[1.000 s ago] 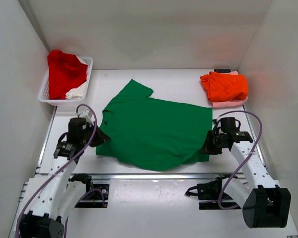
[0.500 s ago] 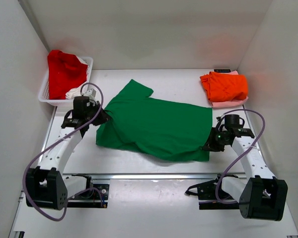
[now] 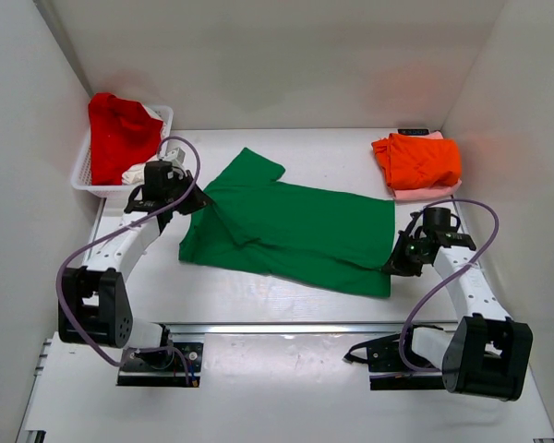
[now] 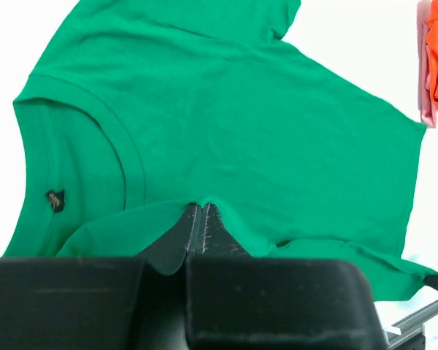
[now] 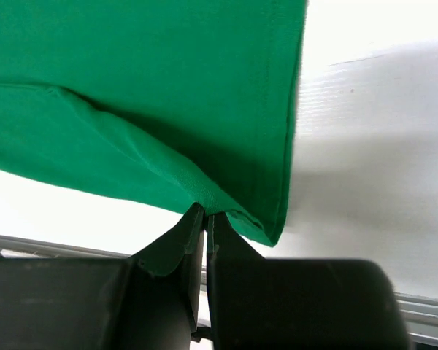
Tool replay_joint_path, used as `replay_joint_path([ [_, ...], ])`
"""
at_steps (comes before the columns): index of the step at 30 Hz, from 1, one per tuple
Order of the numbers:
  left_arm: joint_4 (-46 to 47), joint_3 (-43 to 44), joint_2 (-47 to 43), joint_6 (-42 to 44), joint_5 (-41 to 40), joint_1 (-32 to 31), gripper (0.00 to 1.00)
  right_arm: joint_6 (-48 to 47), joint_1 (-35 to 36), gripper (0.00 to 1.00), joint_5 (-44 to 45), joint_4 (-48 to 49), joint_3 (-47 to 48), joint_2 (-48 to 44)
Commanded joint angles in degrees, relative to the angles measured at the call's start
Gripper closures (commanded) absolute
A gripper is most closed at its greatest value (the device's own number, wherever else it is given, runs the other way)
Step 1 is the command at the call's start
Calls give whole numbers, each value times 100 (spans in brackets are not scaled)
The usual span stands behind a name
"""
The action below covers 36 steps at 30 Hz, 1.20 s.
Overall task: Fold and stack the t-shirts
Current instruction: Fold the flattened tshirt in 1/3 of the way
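Starts at the near right of the table (image 3: 258, 309): pinches the bottom hem corner of the green t-shirt (image 3: 295, 235) in the right gripper (image 3: 396, 266), jaws clenched on a ridge of cloth, raised just off the surface. Over by the left edge, grips the collar end with the left gripper (image 3: 196, 197), jaws clamped tight on a small fold beside the neckband. Holds both ends of one long side, already carried across and probably about to be let go. Lies mid-table, spread flat, a near flap lapped onto the body. Far right corner: shows the orange t-shirt (image 3: 417, 159) folded atop the pale pink t-shirt (image 3: 425, 193), presumably the stack to join. Far left corner: leaves the red t-shirt (image 3: 120, 129) and white t-shirt (image 3: 141, 171) heaped in the basket (image 3: 165, 114), unfolded.
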Motion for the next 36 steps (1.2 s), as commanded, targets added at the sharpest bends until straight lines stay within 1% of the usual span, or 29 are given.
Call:
replay_joint_path([
  [1, 339, 276, 80, -2, 205, 68, 100, 44, -31, 100, 180, 208, 244, 76],
  [3, 383, 346, 203, -19, 258, 60, 100, 18, -14, 100, 206, 226, 253, 155],
  [4, 444, 372, 308, 15, 241, 51, 97, 61, 3, 100, 267, 217, 209, 181],
  [5, 462, 442, 448, 15, 153, 51, 81, 18, 56, 100, 494, 217, 226, 208],
  [7, 445, 696, 589, -2, -75, 103, 50, 53, 65, 100, 680, 243, 288, 243],
  [8, 253, 793, 634, 7, -294, 164, 45, 70, 117, 93, 907, 252, 366, 226],
  [9, -28, 1012, 669, 50, -383, 278, 42, 53, 144, 81, 1022, 209, 498, 234],
  [10, -300, 1214, 669, 138, -462, 288, 40, 61, 223, 72, 1319, 130, 612, 252],
  [11, -399, 1295, 643, 226, -454, 340, 40, 18, 267, 57, 1636, -10, 813, 278],
  [12, -582, 1295, 539, 296, -410, 332, 40, 9, 285, 47, 1769, -116, 1007, 270],
  [13, -749, 1208, 381, 323, -323, 349, 39, -35, 276, 45, 1884, -152, 1052, 252],
  [14, -856, 1033, 257, 410, -209, 271, 39, -26, 294, 41, 1928, -195, 1140, 235],
  [15, -952, 936, 117, 463, -164, 131, 40, -61, 355, 41, 1877, -248, 1228, 217],
  [16, -1023, 657, -50, 481, -181, -18, 41, -70, 390, 43, 1737, -257, 1211, 165],
  [19, -770, -257, -358, 341, -182, -396, 43, 202, 741, 47, 1262, -91, 992, 138],
  [22, -681, -874, -298, 183, -199, -634, 46, 632, 1329, 48, 963, 190, 684, 173],
  [24, -655, -1147, -166, 87, -365, -740, 48, 1009, 1654, 50, 910, 593, 343, 112],
  [27, -689, -1262, 132, -11, -602, -732, 51, 1369, 1840, 54, 751, 1024, 17, 164],
  [30, -909, -1253, 273, 7, -1023, -854, 53, 1354, 1876, 59, 733, 1341, -195, 452],
  [31, -979, -1227, 326, -19, -1199, -872, 53, 1301, 1858, 60, 734, 1438, -274, 506],
  [33, -1172, -1201, 449, 7, -1367, -924, 54, 1205, 1745, 60, 690, 1587, -336, 918],
  [34, -1330, -1218, 545, 41, -1368, -881, 54, 1117, 1683, 60, 681, 1632, -310, 955],
  [36, -1611, -1183, 686, 120, -1359, -925, 58, 1020, 1647, 60, 742, 1746, -257, 1349],
])
